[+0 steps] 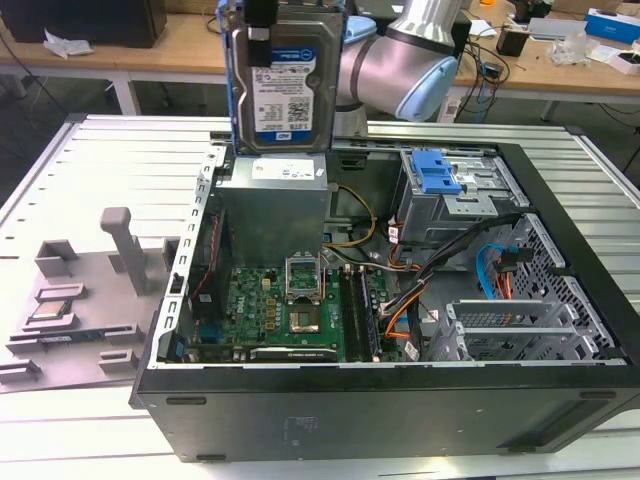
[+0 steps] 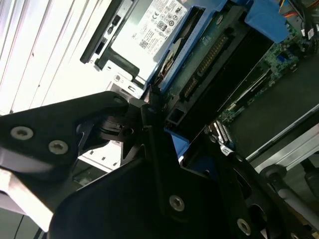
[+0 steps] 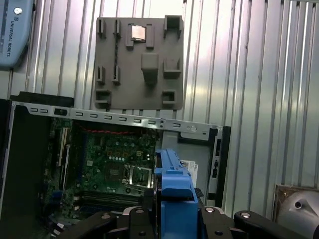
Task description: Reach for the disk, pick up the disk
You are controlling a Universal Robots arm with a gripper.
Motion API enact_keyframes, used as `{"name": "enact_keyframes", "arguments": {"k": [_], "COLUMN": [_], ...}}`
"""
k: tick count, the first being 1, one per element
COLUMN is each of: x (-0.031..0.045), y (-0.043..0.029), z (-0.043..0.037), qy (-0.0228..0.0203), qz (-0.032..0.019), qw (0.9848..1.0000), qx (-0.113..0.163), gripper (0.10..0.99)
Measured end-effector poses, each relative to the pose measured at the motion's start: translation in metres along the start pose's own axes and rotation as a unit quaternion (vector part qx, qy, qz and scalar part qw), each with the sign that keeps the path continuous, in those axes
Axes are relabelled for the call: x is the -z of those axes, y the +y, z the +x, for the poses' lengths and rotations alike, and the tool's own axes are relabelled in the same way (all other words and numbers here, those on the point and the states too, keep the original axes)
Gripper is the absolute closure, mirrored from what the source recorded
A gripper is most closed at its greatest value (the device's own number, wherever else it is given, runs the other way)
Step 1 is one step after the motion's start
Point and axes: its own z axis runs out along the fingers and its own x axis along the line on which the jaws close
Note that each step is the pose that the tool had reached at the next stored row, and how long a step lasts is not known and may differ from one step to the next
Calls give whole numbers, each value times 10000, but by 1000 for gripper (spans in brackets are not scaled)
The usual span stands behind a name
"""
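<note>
The end effector [image 3: 174, 213] pinches the disk [image 1: 285, 85] by its blue bracket [image 3: 172, 174], upright above the open computer case [image 1: 400, 420]; the exterior view's top edge cuts off the grip.

On the table [image 1: 120, 160], computer case [image 1: 380, 410], with parts tray [image 1: 90, 290] at the exterior view's left. Inside, motherboard [image 1: 290, 310] near, power-supply box [image 1: 275, 215] far. Above that box, the disk [image 1: 285, 85].

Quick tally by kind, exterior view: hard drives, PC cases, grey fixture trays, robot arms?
disk, held up in the end effector: 1
open PC case: 1
grey fixture tray: 1
robot arm: 1
Total: 4
</note>
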Motion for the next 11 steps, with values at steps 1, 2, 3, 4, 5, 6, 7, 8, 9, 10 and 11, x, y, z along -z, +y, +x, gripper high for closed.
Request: {"name": "enact_keyframes", "arguments": {"k": [1, 2, 3, 4, 5, 6, 7, 8, 9, 10, 11], "x": [2, 3, 5, 6, 8, 10, 12, 14, 15, 17, 18], "y": [-46, -77, -129, -157, -200, -262, -320, -362, -391, -432, -457], "z": [4, 7, 13, 15, 19, 26, 31, 35, 38, 42, 44], "qy": [0, 0, 0, 0, 0, 0, 0, 0, 0, 0, 0], "qz": [0, 0, 0, 0, 0, 0, 0, 0, 0, 0, 0], "qw": [10000, 10000, 10000, 10000, 10000, 10000, 10000, 10000, 10000, 10000, 10000], "qx": [0, -1, 0, 0, -1, 0, 0, 0, 0, 0, -1], "gripper": [718, 718, 718, 718, 718, 718, 718, 718, 718, 718, 718]}}
